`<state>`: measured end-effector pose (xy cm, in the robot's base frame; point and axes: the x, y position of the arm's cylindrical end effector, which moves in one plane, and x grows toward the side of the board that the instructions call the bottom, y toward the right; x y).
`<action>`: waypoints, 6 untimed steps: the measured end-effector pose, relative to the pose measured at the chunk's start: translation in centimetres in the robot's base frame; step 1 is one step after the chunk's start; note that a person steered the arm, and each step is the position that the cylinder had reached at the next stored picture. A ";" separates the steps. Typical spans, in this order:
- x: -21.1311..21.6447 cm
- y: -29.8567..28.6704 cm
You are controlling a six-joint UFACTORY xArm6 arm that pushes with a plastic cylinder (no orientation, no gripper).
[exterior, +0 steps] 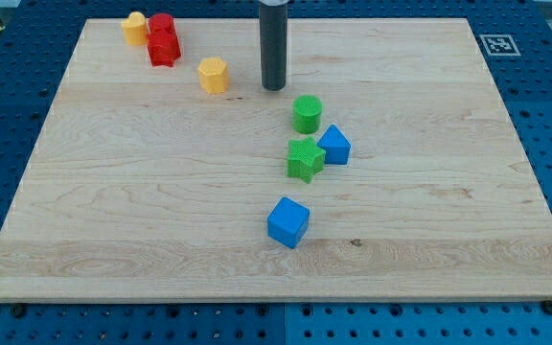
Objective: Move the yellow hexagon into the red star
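A: Where is my tip (274, 87)?

B: Near the view's top, a little left of centre, resting on the wooden surface (161, 211). The yellow hexagon (214, 74) lies just to its left, close by but apart from it.

A: And the hand?

B: There is none to report: the arm ends in a plain dark rod, nothing that opens or closes, and it has hold of nothing.

A: The red star?

B: Up at the view's top left. Two red blocks sit there touching, one above the other; the lower one (164, 49) looks like the star (its outline is hard to make out), and the upper red block (162, 25) has a rounder shape. A second yellow block (135, 28) touches them on the left.

A: So the hexagon is apart from the star?

B: Yes, lower and to the star's right, with bare wood between.

A: Anything else?

B: Below my tip, a green cylinder (307, 113), then a green star (305, 158) touching a blue block (333, 145) on its right. A blue cube (287, 222) sits lower still, on its own.
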<state>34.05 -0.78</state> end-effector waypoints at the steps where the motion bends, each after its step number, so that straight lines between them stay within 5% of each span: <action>1: 0.0 0.0; 6: -1.8 -7.1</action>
<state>32.29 -7.93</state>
